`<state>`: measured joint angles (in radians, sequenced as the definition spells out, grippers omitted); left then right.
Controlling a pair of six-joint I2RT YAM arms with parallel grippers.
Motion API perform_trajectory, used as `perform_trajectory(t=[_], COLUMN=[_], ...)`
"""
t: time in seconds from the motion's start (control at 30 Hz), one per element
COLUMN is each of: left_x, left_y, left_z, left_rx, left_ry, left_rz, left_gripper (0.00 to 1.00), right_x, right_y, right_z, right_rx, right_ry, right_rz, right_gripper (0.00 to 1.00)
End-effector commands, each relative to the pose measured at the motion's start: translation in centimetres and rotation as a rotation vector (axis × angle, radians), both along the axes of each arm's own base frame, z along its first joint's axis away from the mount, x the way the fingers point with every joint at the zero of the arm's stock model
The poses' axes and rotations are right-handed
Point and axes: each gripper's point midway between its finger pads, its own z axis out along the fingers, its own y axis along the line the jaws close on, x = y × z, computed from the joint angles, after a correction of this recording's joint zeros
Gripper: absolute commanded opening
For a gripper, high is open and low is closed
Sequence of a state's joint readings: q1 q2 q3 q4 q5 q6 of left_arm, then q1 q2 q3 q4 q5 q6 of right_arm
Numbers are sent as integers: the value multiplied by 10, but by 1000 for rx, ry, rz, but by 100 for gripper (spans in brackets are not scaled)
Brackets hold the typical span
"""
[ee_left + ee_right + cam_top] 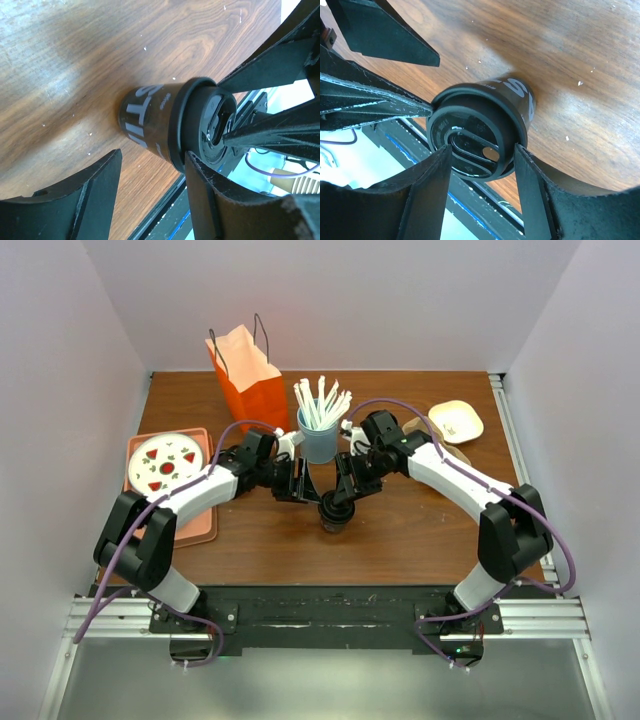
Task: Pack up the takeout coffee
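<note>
The takeout coffee (335, 512), a dark brown cup with white lettering and a black lid, stands upright at the table's front middle. My left gripper (305, 490) is open just left of the cup. In the left wrist view the cup (150, 120) lies beyond the open left gripper (152, 155), and one finger (215, 200) touches the lid's rim. My right gripper (350, 490) reaches in from the right. In the right wrist view the right gripper (483, 150) is open over the lid (470, 130), one tip above the lid's top and the other at its rim.
A blue holder (318, 440) full of white straws stands just behind the cup. An orange paper bag (250, 375) stands open at the back left. A pink tray (195, 525) with a patterned plate lies at left. A tan dish (455, 422) sits at back right.
</note>
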<state>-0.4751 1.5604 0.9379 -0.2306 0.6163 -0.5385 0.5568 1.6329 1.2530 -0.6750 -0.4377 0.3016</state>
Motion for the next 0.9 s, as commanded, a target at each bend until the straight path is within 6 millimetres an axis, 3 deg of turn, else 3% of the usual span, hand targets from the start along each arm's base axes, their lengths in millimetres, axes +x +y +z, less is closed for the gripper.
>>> perform_trajectory(t=[0.0,0.13,0.4,0.53,0.7,0.87], left_x=[9,7,6,5,6,3], left_y=[-6,-5,-4,-5,-9,-10], left_z=[27,28,28,25,24,19], left_rx=[-27,-29,-30,-26,-31,-26], left_ry=[-79,-77,-70,-65,-59,-46], left_rz=[-6,-2,0,-2,-11,-14], left_gripper=[59,60,60,60,60,60], right_x=[0,-1,0,0,-3,1], right_y=[2,0,-6,-13,-8,-7], right_z=[32,34,41,30,17,10], right_rx=[45,49,39,35,72,92], right_ry=[-63,-66,-86,-76,-42,-26], right_rz=[9,2,-27,-40,-4,0], right_gripper=[58,64,65,66,74,75])
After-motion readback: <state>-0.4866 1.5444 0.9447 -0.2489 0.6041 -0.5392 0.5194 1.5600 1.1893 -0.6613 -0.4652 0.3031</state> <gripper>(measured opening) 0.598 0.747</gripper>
